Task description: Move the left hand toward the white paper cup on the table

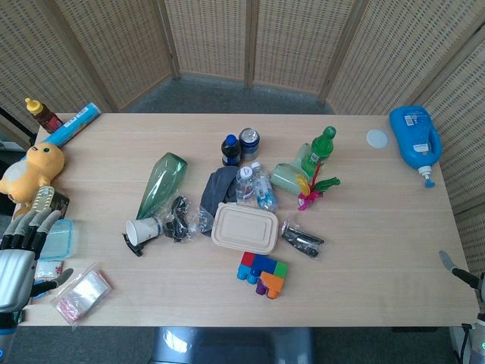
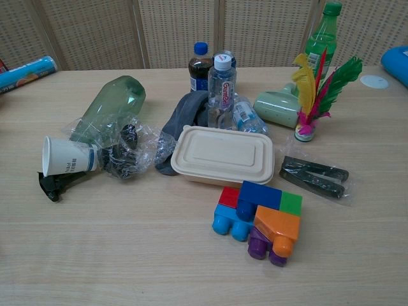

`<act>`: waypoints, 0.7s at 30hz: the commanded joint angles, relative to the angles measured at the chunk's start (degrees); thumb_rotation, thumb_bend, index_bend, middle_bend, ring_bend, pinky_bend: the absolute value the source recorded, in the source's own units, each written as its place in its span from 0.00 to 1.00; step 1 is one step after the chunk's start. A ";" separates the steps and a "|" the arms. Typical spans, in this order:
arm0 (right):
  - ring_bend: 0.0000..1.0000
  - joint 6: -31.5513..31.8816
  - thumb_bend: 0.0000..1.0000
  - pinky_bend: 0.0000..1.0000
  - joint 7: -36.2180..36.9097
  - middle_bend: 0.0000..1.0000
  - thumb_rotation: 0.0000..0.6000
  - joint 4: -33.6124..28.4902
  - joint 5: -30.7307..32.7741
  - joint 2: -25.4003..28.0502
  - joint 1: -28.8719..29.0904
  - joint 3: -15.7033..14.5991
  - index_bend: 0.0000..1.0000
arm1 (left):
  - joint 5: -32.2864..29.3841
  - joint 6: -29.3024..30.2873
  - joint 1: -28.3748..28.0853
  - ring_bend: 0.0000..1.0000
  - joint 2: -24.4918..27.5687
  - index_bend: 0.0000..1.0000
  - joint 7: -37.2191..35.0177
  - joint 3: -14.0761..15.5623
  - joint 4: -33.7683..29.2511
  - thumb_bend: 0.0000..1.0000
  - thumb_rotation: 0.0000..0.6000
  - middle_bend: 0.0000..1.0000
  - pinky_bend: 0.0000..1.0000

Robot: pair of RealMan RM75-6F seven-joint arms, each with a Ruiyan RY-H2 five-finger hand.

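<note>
The white paper cup (image 1: 142, 230) lies on its side left of the table's middle, its mouth facing left, also in the chest view (image 2: 67, 156). It rests against a crumpled clear bag (image 2: 127, 150) and a black object (image 2: 54, 185) beside a toppled green bottle (image 1: 159, 186). My left hand (image 1: 23, 243) is at the table's left edge, well to the left of the cup, fingers stretched forward and slightly apart, holding nothing. Only a sliver of my right hand (image 1: 457, 268) shows at the table's right edge; a fingertip is visible. Neither hand appears in the chest view.
Around the left hand are a yellow plush duck (image 1: 30, 171), a blue-lidded box (image 1: 57, 239) and a zip bag (image 1: 82, 292). A beige lunch box (image 1: 244, 229), toy blocks (image 1: 264, 273), bottles (image 1: 250, 182) and a grey cloth (image 1: 218, 186) crowd the middle.
</note>
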 commanded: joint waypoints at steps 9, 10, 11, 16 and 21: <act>0.00 -1.73 0.00 0.00 0.60 0.00 0.97 -1.73 0.66 0.93 -0.12 -0.86 0.00 | -2.97 -3.14 -0.97 0.00 -1.22 0.00 1.61 -0.84 3.30 0.00 1.00 0.00 0.00; 0.00 -2.06 0.00 0.00 0.69 0.00 0.97 -1.84 0.74 1.06 -0.08 -0.98 0.00 | -4.16 -4.18 -1.33 0.00 -1.60 0.00 2.08 -1.04 4.11 0.00 1.00 0.00 0.00; 0.00 -2.35 0.00 0.00 0.74 0.00 0.97 -1.93 0.79 1.17 -0.03 -1.09 0.00 | -5.27 -5.35 -1.88 0.00 -2.06 0.00 2.43 -1.35 4.87 0.00 1.00 0.00 0.00; 0.00 -2.98 0.00 0.00 1.23 0.00 0.97 -2.51 0.96 1.50 0.01 -1.33 0.00 | -11.63 -11.79 -5.69 0.00 -4.74 0.00 6.14 -3.69 8.33 0.00 1.00 0.00 0.00; 0.00 -3.14 0.00 0.00 1.85 0.00 0.97 -3.11 0.83 1.94 -0.08 -1.51 0.00 | -20.00 -17.64 -10.12 0.00 -8.72 0.00 13.35 -6.43 10.16 0.00 1.00 0.00 0.00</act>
